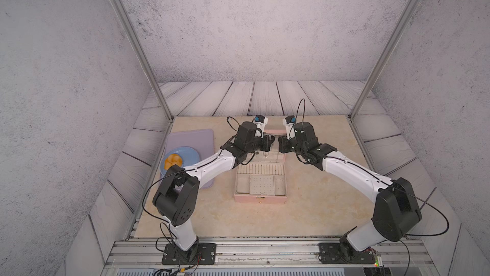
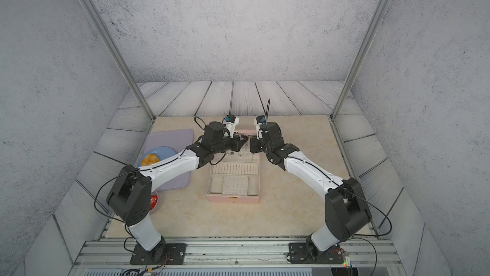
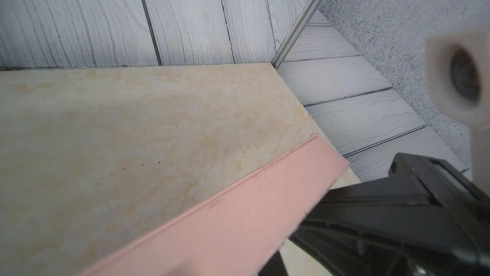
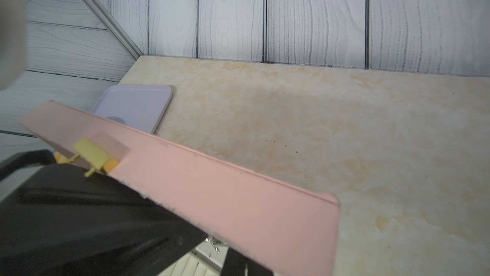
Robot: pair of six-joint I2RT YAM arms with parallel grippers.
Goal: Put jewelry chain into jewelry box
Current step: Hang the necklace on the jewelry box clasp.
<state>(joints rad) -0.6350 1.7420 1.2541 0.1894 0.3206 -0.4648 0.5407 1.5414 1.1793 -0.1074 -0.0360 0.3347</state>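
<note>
Seemingly left hand [image 1: 271, 140] and right hand [image 1: 280, 142] pinch the jewelry chain [image 1: 275, 136] above the jewelry box [image 1: 261, 200]; slipping could drop it outside.

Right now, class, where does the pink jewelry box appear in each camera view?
Top view: jewelry box open, mid-picture.
Top view: jewelry box open, mid-picture too.
Left wrist: its pink lid runs diagonally, close up.
Right wrist: pink lid runs diagonally, close up.
Shared landmark: beige tabletop.
</note>
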